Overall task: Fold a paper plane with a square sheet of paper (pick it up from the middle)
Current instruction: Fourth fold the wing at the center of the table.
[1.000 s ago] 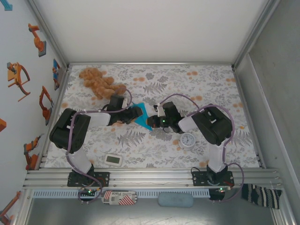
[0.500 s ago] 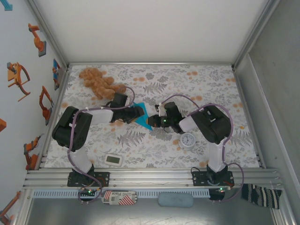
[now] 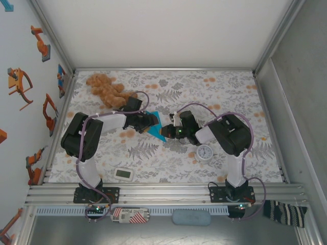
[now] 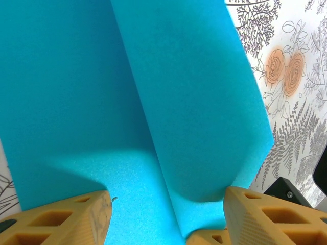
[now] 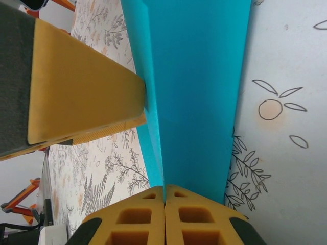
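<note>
Top external shows the sheet of paper (image 3: 156,128), part-folded and turquoise, lying on the flowered table (image 3: 230,92) near its middle, between the left gripper (image 3: 147,122) and the right gripper (image 3: 168,131), which face each other closely. Left wrist shows the left gripper (image 4: 166,222) with its yellow fingers (image 4: 71,219) standing well apart. The sheet (image 4: 179,102) runs between them with one long crease and a raised flap, and nothing looks clamped. Right wrist shows the right gripper (image 5: 164,204) with its fingers pressed together on the near end of the sheet (image 5: 199,92), right at the fold. A broad yellow finger (image 5: 87,87), the left gripper's by the look of it, touches the flap's edge. I'd judge the paper feather-light, limp and easily crumpled, so it wants pinching on the doubled, creased part, with gentle pressure along the fold.
</note>
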`<control>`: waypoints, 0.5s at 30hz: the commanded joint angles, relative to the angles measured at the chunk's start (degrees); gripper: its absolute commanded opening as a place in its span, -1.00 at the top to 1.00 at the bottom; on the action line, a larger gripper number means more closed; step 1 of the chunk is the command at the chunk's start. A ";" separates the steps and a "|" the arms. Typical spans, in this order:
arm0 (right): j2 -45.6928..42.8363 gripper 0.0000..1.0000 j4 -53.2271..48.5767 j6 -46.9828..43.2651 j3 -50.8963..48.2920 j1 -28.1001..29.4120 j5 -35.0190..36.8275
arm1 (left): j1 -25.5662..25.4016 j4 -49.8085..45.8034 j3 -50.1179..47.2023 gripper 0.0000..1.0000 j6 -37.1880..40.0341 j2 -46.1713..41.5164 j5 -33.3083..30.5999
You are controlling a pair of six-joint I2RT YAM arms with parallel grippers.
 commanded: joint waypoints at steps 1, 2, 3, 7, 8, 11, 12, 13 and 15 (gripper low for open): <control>-0.60 0.75 -0.03 0.63 -1.22 -0.51 0.27 | -0.47 -9.84 -1.80 -0.25 1.19 5.36 -6.12; -1.04 0.71 -0.35 0.58 -1.32 -0.64 0.52 | -0.45 -10.45 -1.54 -0.25 1.20 5.62 -6.32; -1.43 0.68 -0.72 0.63 -1.38 -0.63 0.75 | -0.55 -10.89 -1.29 -0.26 1.19 5.87 -6.54; -2.99 0.61 -2.00 0.35 -1.62 -0.64 1.83 | -0.64 -13.55 -0.30 -0.27 1.19 6.66 -7.82; -3.55 0.60 -2.45 0.26 -1.75 -0.65 2.19 | -0.64 -13.89 -0.12 -0.27 1.28 6.80 -7.96; -5.41 0.57 -4.78 -0.79 -2.02 -0.62 3.97 | -0.69 -15.28 0.46 -0.27 1.11 7.48 -8.66; -5.96 0.55 -5.79 -1.39 -1.91 -0.60 4.62 | -0.74 -15.62 0.63 -0.27 1.02 7.66 -8.90; -6.48 0.55 -7.39 -2.07 -1.71 -0.62 5.12 | -0.75 -16.12 0.92 -0.27 0.93 7.97 -9.11; -7.29 0.54 -9.46 -3.33 -1.49 -0.64 6.08 | -0.91 -16.63 1.24 -0.27 0.71 8.36 -9.23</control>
